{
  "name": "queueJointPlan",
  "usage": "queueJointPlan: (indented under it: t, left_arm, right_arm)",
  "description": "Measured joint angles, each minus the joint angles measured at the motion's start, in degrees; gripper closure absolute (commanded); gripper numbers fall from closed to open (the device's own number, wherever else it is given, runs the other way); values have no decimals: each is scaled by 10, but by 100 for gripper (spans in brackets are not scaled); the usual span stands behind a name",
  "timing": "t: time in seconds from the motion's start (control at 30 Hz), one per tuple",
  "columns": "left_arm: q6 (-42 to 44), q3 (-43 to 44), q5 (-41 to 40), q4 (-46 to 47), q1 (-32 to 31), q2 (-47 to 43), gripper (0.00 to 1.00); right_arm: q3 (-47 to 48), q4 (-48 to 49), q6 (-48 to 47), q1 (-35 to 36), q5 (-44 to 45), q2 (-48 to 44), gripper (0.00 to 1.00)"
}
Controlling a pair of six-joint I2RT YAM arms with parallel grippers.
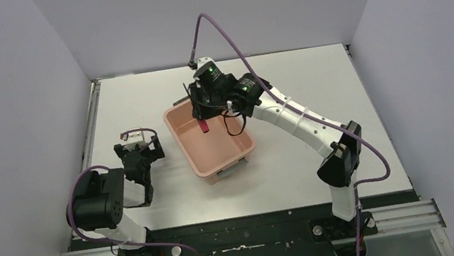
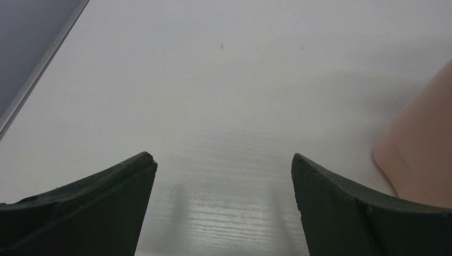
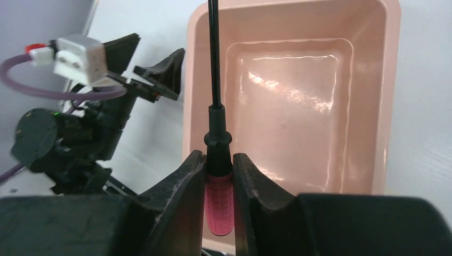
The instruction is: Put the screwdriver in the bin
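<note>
Only my right wrist cam shows it clearly: right gripper point(image 3: 218, 160) pinching the slim red-handled, black-shafted screwdriver point(image 3: 217, 138) over the rectangular salmon-pink plastic bin point(image 3: 368, 106). Meanwhile my left gripper point(image 2: 223, 158) sits spread above the white surface point(image 2: 213, 80).

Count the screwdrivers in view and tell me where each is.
1. The screwdriver is gripped by the right tool over the bin; none is visible elsewhere.

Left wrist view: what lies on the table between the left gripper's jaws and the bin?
Nothing. The left wrist view shows bare white table from the open left gripper to the bin at the right edge.
</note>
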Motion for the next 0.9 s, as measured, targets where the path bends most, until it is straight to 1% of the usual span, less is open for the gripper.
queueJointPlan:
  t: [0.1,0.2,0.4,0.47,0.57,0.67,0.7,0.77,0.9]
  left_arm:
    - [0,0,0,0,0,0,3]
    - [0,0,0,0,0,0,3]
    - [0,0,0,0,0,0,3]
    - [0,0,0,0,0,0,3]
    - [0,0,0,0,0,0,3]
    - [0,0,0,0,0,0,3]
    - [0,0,0,0,0,0,3]
    - [0,0,0,0,0,0,3]
    - [0,0,0,0,0,0,3]
  right_arm:
    - [-9,27,0,1,17,33,100]
    - [-44,49,-4,2,31,65,100]
    - [-142,76,-11,12,42,149,100]
    - [-172,82,-8,14,46,168,97]
    - [-210,90,-4,15,53,172,86]
    - [-213,104,0,16,58,172,69]
    - [-213,106,0,16,58,172,61]
    - [-212,107,3,16,59,172,53]
    - [-191,89,-1,16,69,176,29]
